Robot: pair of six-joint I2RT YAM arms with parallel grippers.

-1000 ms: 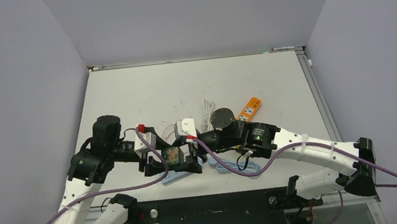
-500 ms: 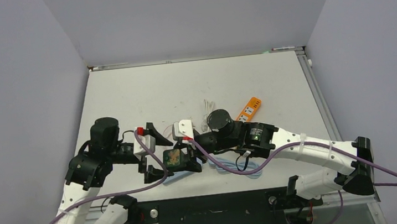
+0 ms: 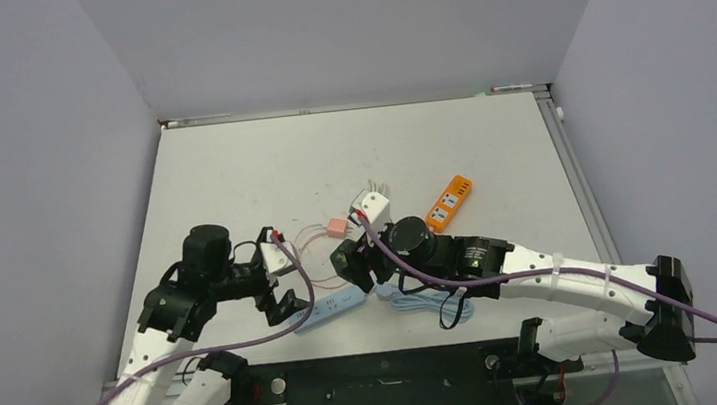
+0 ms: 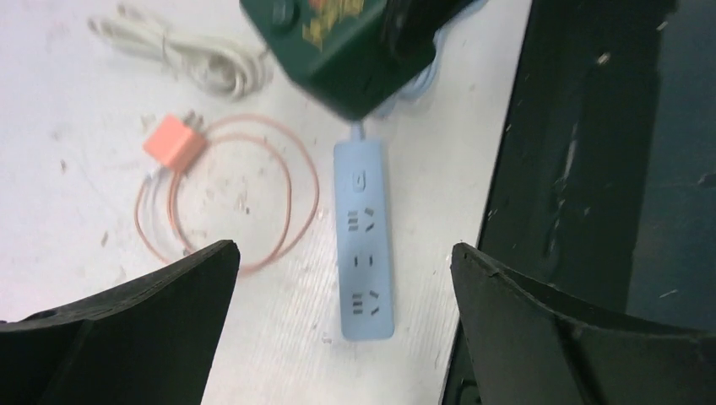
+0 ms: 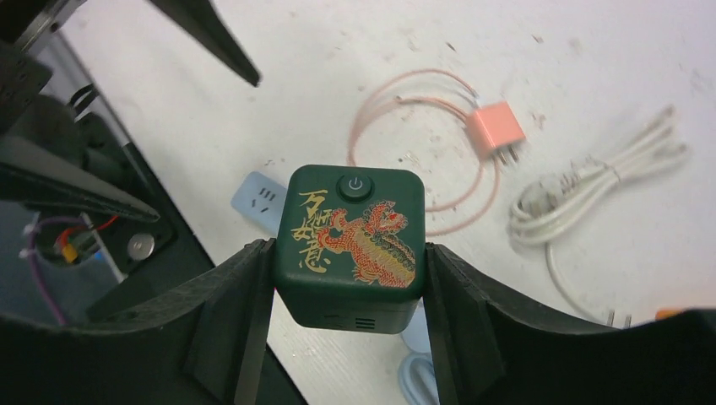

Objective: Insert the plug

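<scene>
Since the green cube plug (image 5: 353, 245) is clamped in my right gripper (image 5: 348, 291), it hangs clear of the table (image 3: 329, 155), button face toward the wrist camera, right over the cord end of the blue power strip (image 4: 365, 245); that strip lies flat near the front edge, sockets up; my left gripper (image 4: 344, 337) is spread wide with nothing in it, hovering above the strip; just beside the strip sits a pink charger (image 4: 173, 142) with its pink cable (image 4: 317, 181) in a loop; further back there's a bundled white cable (image 4: 194, 63) and an orange power strip (image 3: 449, 202).
</scene>
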